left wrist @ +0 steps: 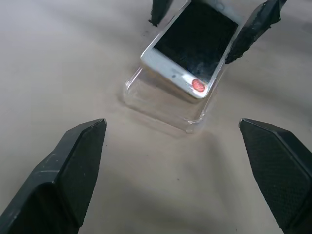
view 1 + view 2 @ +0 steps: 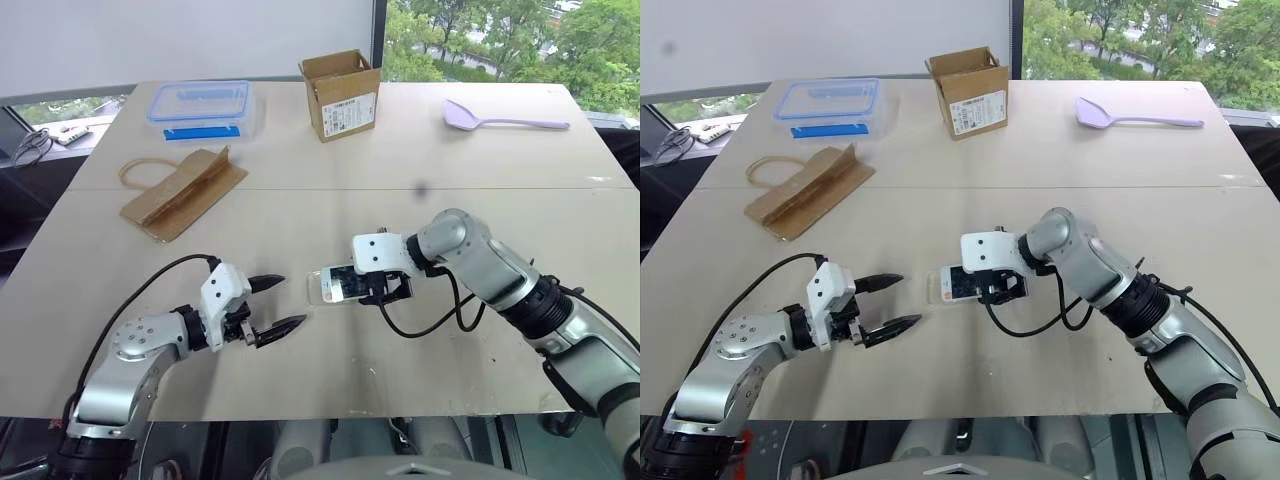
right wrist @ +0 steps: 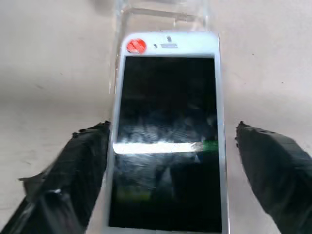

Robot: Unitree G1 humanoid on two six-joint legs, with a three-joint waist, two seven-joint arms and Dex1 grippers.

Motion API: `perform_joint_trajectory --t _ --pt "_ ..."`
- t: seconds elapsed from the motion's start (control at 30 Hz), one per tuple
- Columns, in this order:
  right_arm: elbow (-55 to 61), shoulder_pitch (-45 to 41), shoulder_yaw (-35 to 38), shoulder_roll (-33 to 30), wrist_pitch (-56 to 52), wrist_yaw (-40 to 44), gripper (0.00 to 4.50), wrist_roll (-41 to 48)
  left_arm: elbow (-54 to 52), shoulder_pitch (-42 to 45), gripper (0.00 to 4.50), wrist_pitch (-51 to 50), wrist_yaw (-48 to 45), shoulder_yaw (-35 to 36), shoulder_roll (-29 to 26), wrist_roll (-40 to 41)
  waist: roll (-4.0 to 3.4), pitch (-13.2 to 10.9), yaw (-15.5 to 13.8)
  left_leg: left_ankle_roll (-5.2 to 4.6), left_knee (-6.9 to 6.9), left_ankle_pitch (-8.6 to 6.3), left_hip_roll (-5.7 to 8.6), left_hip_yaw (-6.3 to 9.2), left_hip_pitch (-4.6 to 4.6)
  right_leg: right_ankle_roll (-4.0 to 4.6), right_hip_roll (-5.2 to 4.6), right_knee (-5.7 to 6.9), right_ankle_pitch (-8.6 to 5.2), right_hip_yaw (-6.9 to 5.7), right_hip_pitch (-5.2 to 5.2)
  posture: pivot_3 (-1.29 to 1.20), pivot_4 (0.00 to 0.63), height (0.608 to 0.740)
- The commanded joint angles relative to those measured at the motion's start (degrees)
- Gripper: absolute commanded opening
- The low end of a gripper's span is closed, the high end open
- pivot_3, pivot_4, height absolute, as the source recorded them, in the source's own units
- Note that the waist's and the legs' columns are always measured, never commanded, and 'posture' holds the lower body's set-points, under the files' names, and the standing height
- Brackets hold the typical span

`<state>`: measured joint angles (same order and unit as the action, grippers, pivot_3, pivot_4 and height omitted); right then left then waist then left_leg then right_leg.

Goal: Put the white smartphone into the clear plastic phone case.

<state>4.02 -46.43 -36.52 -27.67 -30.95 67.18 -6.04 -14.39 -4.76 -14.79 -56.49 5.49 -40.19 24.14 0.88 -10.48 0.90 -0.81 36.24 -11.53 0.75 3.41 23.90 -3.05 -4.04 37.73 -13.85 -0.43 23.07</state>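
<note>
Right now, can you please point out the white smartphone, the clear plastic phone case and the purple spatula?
white smartphone (image 1: 195, 44), left wrist view, on its dark screen.
clear plastic phone case (image 1: 161, 107), left wrist view, on its protruding transparent end.
purple spatula (image 2: 462, 113), left eye view, on its blade.

White smartphone (image 2: 340, 285): small flat rect, white bezel, dark glossy screen w/ smudges, rounded corners, red round sticker at one short end by the earpiece slot. Screen up, lying w/ long axis roughly parallel to table's near edge, sticker end toward table's left side. Sits on/in clear plastic phone case (image 1: 163, 105), sticker end tilted up a bit, not fully seated; case lip sticks out past that end. Case: thin transparent shell, rounded corners, glossy edges, flat on tabletop. Both near table's middle, closer to near edge than far edge, well apart from side edges.
</note>
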Motion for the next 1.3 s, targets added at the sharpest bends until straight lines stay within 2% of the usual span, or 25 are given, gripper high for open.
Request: perform_joint_trajectory --t 0.03,0.1,0.17,0.3,0.33,0.43,0.47,0.6,0.77,1.07,1.3 --pt "4.46 0.04 5.23 0.85 -2.81 -0.26 3.96 3.79 0.76 1.32 4.50 0.53 0.00 0.46 0.11 0.10 0.00 0.00 -0.02 0.00 0.00 0.00 0.00 0.01 0.00 0.00 0.00 0.00 0.00 0.00 0.00 0.00 0.150 0.740" --pt "5.29 0.23 6.36 0.59 -3.68 -0.48 3.27 4.81 1.53 2.08 4.50 0.70 -0.14 0.48 0.03 -0.09 0.00 0.00 -0.05 0.00 0.00 0.00 0.00 0.01 0.00 0.00 0.00 0.02 0.00 0.00 0.00 0.00 0.150 0.740" --pt "6.24 0.94 8.05 0.68 -4.91 -0.76 2.25 6.64 3.21 2.81 3.96 1.13 -1.18 0.56 -0.27 -0.07 0.00 0.00 -0.06 0.00 0.00 0.00 0.00 0.01 0.00 0.00 0.00 0.02 0.00 -0.01 0.00 0.00 0.150 0.740" --pt "6.57 1.84 9.88 2.01 -6.94 -2.09 0.22 9.31 5.12 3.07 2.18 1.32 -2.53 0.27 -0.89 -0.57 0.00 0.00 -0.04 0.00 0.00 0.00 0.00 0.00 0.00 0.00 0.00 0.01 0.00 0.00 0.00 0.00 0.150 0.740" --pt "5.67 1.80 10.08 2.93 -7.31 -3.12 0.00 9.52 5.53 3.08 1.68 1.45 -2.74 0.04 -0.98 -0.89 0.00 0.00 0.01 0.00 0.00 0.00 0.00 0.00 0.00 0.00 -0.01 0.02 0.00 0.00 0.00 0.00 0.150 0.740" --pt "0.63 1.08 9.50 5.47 -5.32 -7.57 0.00 7.41 6.18 3.09 0.22 1.70 -3.36 -0.74 -1.01 -1.68 0.00 0.00 0.18 0.00 -0.01 0.00 -0.01 -0.02 -0.01 0.01 0.01 0.06 0.01 0.03 0.04 0.00 0.150 0.740" --pt "-1.21 0.74 8.91 5.67 -3.97 -8.66 0.00 6.15 6.02 3.02 0.02 1.65 -3.57 -1.10 -0.91 -1.80 0.00 0.00 0.13 0.00 -0.01 0.00 -0.01 -0.01 -0.02 0.01 0.01 0.10 0.01 0.03 0.06 0.00 0.150 0.740" --pt "-5.04 0.13 7.79 5.29 0.29 -9.92 0.00 3.44 3.68 1.94 0.02 -0.16 -4.74 -2.35 -0.76 -0.38 0.00 0.00 -0.13 0.01 0.00 0.00 0.03 -0.02 -0.01 0.01 -0.01 0.08 0.01 0.03 0.09 0.00 0.150 0.740" --pt "5.22 3.43 12.15 3.08 -4.43 -2.50 0.00 13.43 1.91 0.65 0.02 -1.05 -3.89 -2.97 0.19 -0.39 -0.01 -0.01 -0.03 0.01 -0.07 0.00 0.02 -0.07 0.08 0.00 -0.02 0.06 0.01 0.11 0.15 0.00 0.150 0.740" --pt "10.39 8.05 14.96 -1.26 -8.14 -6.73 0.00 14.72 4.36 3.77 0.02 -1.01 -2.65 -4.54 -0.16 -3.05 0.00 0.00 -0.11 0.00 0.00 0.00 0.00 -0.04 0.04 0.20 -0.01 0.12 -0.11 0.08 0.14 0.00 0.150 0.740" --pt "12.60 10.52 14.56 -3.90 -8.83 -9.12 0.00 13.84 4.38 7.38 0.02 -1.69 -2.59 -8.38 2.25 -4.07 0.00 0.00 -0.33 0.00 0.00 0.00 0.03 -0.06 0.04 0.00 -0.03 0.09 0.01 0.09 0.09 0.00 0.150 0.740"
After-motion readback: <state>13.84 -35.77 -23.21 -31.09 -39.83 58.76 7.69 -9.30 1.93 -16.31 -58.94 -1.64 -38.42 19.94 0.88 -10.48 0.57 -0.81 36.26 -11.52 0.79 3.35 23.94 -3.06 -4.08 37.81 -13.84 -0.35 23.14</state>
